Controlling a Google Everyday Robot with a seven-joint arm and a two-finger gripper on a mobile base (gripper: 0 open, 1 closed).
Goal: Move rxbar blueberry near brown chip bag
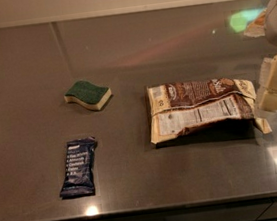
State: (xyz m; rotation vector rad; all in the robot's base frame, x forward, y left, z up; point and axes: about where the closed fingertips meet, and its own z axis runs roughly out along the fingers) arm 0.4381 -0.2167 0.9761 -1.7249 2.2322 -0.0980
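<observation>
Rxbar blueberry is laid flat at front left, well apart from brown chip bag, so no move is done. Gripper is parked at the right edge beside the bag, apparently empty; it is fully open.

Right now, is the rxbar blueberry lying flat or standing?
Lying flat: the rxbar blueberry rests text-side up on the counter. The gripper is at the right edge, beside the brown chip bag.
</observation>
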